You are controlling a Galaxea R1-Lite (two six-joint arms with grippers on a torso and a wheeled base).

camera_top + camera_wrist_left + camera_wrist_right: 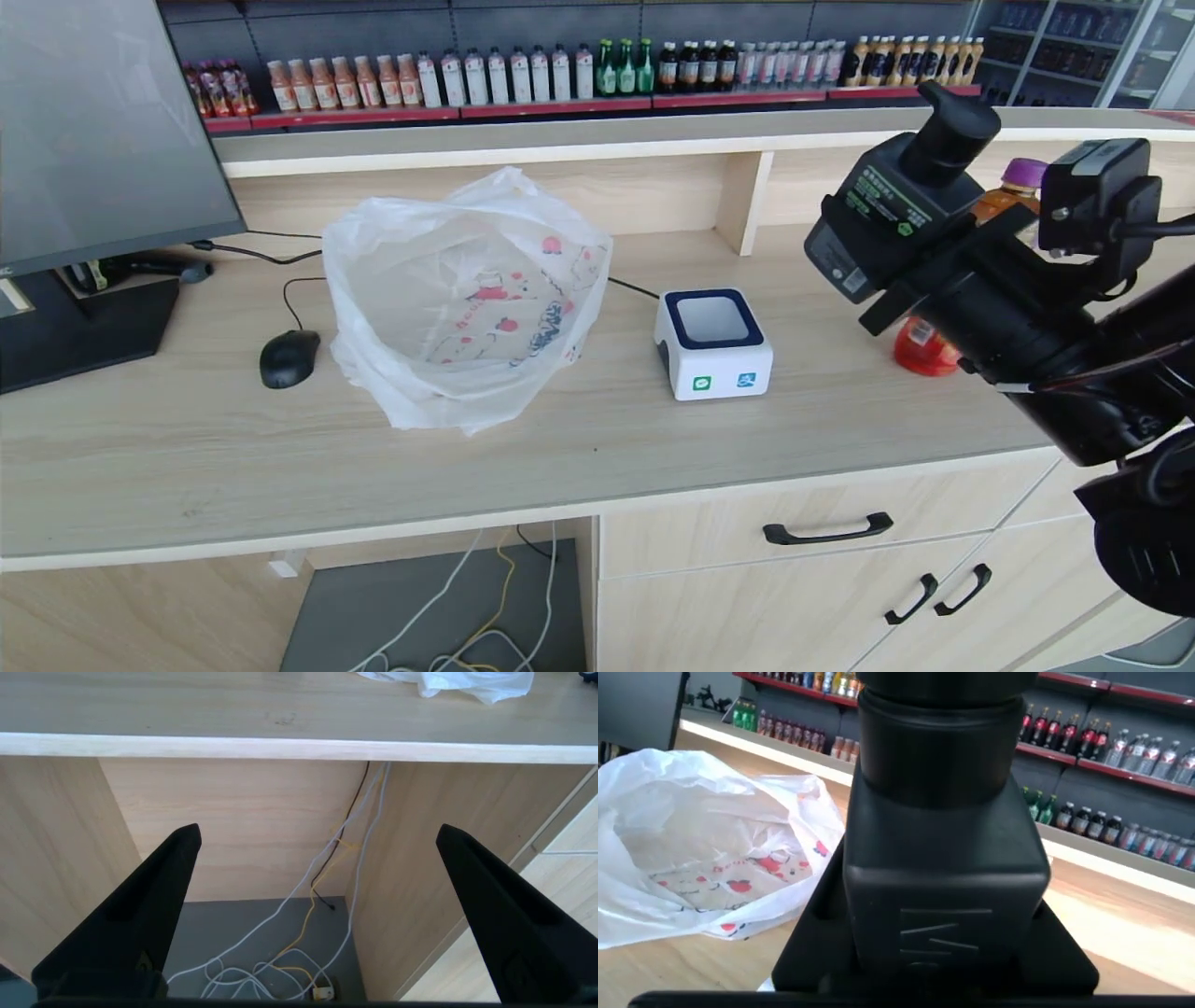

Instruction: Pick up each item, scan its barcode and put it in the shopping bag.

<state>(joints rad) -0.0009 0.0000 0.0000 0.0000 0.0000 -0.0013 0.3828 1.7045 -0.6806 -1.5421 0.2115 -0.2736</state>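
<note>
While the right claw [938, 275] grips a black bottle [873, 224] aloft (tilted), the left claw [318, 838] gapes wide.

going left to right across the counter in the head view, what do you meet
monitor → computer mouse → shopping bag → barcode scanner → black bottle

The scanner [712, 345] is white with a navy frame round its top and a green and a blue square on its front. Left of it, the shopping bag [467, 299] is see-through white, printed with red and dark blotches. Right of the scanner, the pump bottle [878, 219] is black with a green-and-white label, beside an amber bottle [1008, 198] with a purple cap, and the counter [597, 448] is pale wood grain
</note>
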